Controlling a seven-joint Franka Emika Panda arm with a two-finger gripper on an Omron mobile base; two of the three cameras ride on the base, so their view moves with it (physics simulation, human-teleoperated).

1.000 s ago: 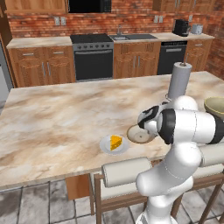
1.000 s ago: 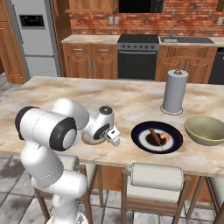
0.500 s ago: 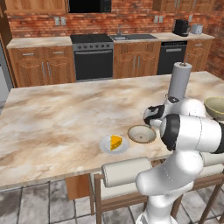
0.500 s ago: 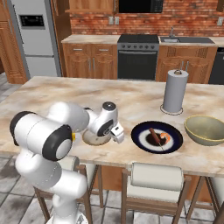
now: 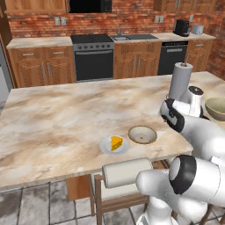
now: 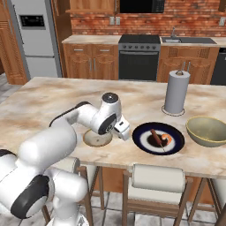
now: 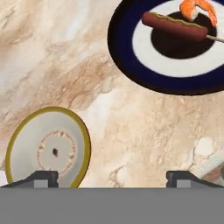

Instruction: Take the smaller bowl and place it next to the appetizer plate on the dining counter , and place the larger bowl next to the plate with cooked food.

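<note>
The smaller bowl sits upright on the dining counter, just right of the appetizer plate with its cheese wedge. My gripper hovers low over the counter between the smaller bowl and the dark plate with cooked food. In the hand view the gripper is open over bare stone, the smaller bowl lies off to its left and touches neither fingertip. The larger bowl stands at the counter's right end, beyond the dark plate.
A paper towel roll stands upright behind the dark plate. Stools with padded backs line the counter's near edge. The dark plate carries a sausage and a shrimp. The counter's left half offers wide free room.
The gripper has opened and let go of the smaller bowl, then drawn up and to the right, toward the dark plate. The bowl stays beside the cheese plate.
</note>
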